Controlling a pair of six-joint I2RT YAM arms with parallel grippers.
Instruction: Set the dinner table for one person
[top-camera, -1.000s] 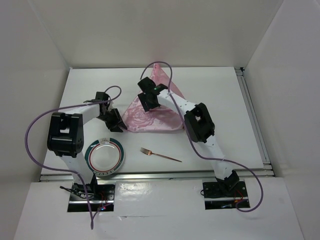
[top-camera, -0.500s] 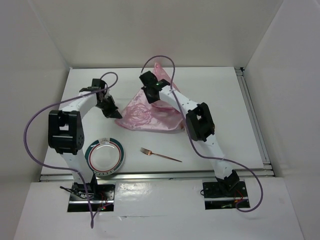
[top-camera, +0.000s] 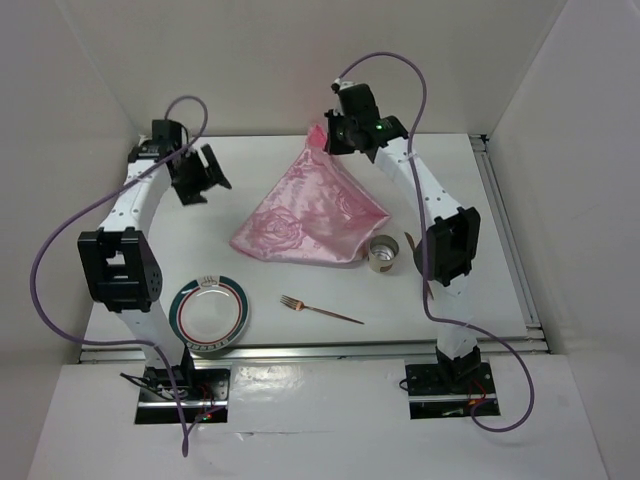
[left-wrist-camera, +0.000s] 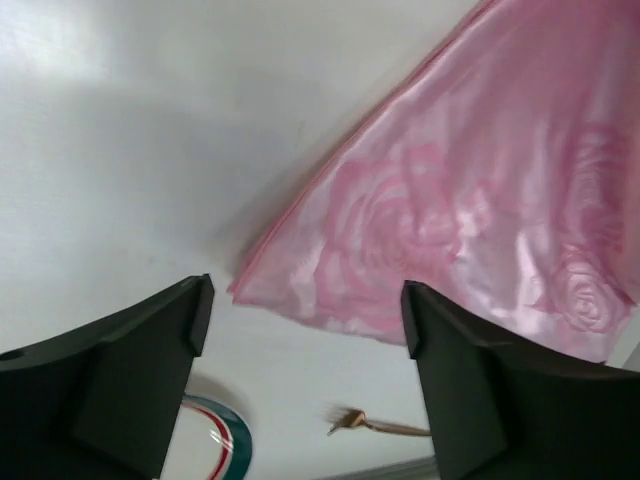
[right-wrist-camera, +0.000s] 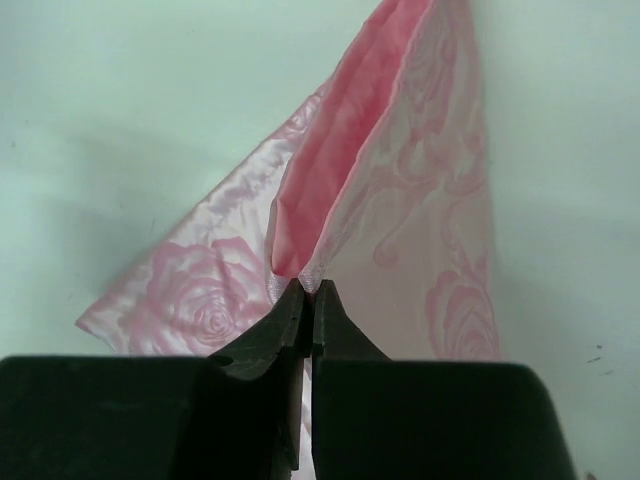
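Observation:
A shiny pink satin cloth (top-camera: 310, 215) with a rose pattern lies draped over the middle of the white dinner table (top-camera: 480, 200). My right gripper (top-camera: 335, 138) is shut on the cloth's far corner and holds it up at the back of the table; in the right wrist view the right gripper (right-wrist-camera: 310, 293) pinches a fold of the cloth (right-wrist-camera: 400, 190). My left gripper (top-camera: 203, 178) hangs open at the far left, apart from the cloth. In the left wrist view the left gripper (left-wrist-camera: 308, 300) is empty above the bare table, left of the cloth.
A white plate (top-camera: 208, 315) with a teal and red rim sits at the front left, also seen as the plate (left-wrist-camera: 228, 442). A copper fork (top-camera: 322, 310) lies right of it. A small metal cup (top-camera: 382, 252) stands by the cloth's right corner, next to my right arm.
The left gripper moved back and to the left, away from the cloth, and now stands open. The right gripper carried the cloth's top corner back and right, uncovering the metal cup.

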